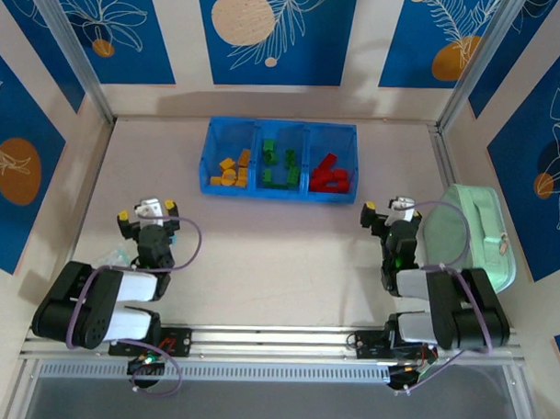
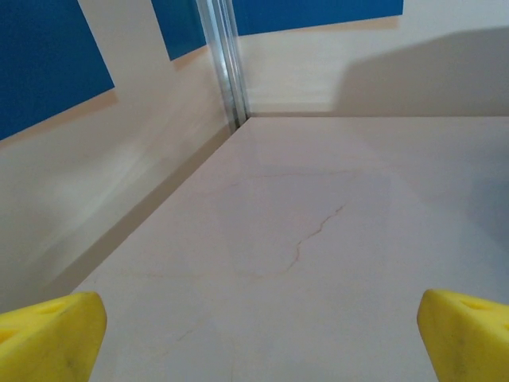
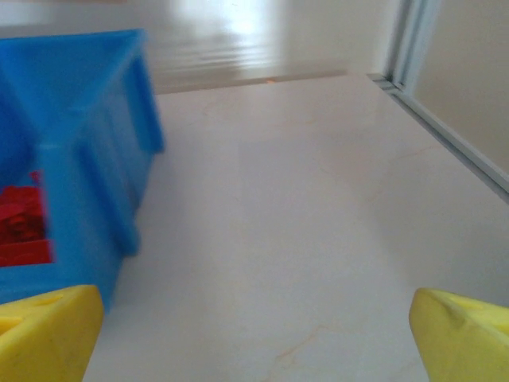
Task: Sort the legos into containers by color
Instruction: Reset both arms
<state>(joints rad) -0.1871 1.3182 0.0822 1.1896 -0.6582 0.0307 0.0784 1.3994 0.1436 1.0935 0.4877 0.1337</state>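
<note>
Top cam gives the layout: translucent blue three-bin plastic tray [image 1: 279, 193] in the upper centre of frame on the pale worktop [image 1: 278, 265], with orange-yellow lego bricks [image 1: 232, 169] in its left bin, green bricks [image 1: 280, 169] in the middle bin and red bricks [image 1: 329, 174] in the right bin. Mint-green zipped pouch [image 1: 470, 236] is at the right edge, just beside the right arm. Left end effector [image 1: 147, 212] is left of centre, well apart from the tray. Right end effector [image 1: 388, 211] is right of centre, near the tray's lower right corner. Wrist cams add finger detail. Left wrist: yellow fingertips [image 2: 48, 338] in both bottom corners, spread wide, bare worktop between them, nothing held. It also picks up a hairline crack [image 2: 314, 235] mid-frame and an aluminium corner post [image 2: 223, 64] top centre-left. Right wrist: same wide spread, nothing held; the blue bin wall is at the left of frame, with red bricks inside at the left edge.
</note>
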